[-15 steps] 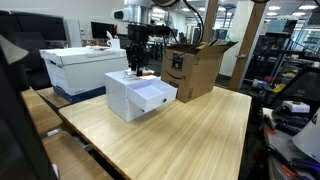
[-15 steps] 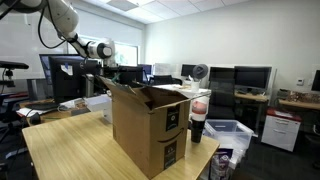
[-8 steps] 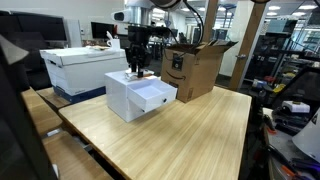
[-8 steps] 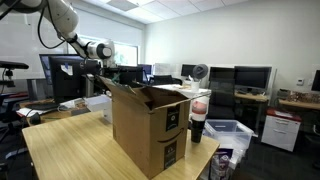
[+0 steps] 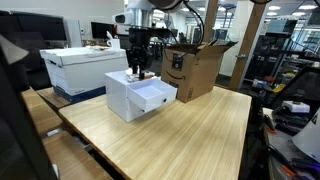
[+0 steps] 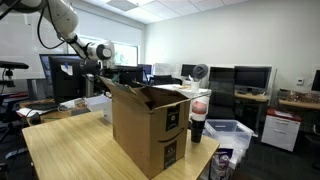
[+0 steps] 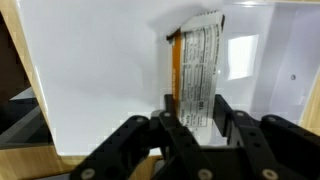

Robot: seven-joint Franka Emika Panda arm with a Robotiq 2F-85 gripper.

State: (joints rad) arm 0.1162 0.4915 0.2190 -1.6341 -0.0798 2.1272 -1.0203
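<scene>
My gripper [image 5: 139,70] hangs just above the top of a white drawer box [image 5: 125,95], whose drawer [image 5: 155,96] is pulled out toward the table's middle. In the wrist view the gripper [image 7: 196,112] is shut on a flat packet [image 7: 200,60] with a white printed label and an orange edge. The packet stands between the two black fingers [image 7: 223,112] over the box's white top [image 7: 90,70], and the open drawer [image 7: 275,60] lies to its right. In an exterior view the arm [image 6: 95,50] reaches down behind a cardboard box, which hides the gripper.
A tall open cardboard box [image 5: 195,68] stands right beside the drawer box on the wooden table [image 5: 190,135]; it also shows in an exterior view [image 6: 150,125]. A white lidded storage box [image 5: 75,68] sits behind. Desks, monitors and chairs surround the table.
</scene>
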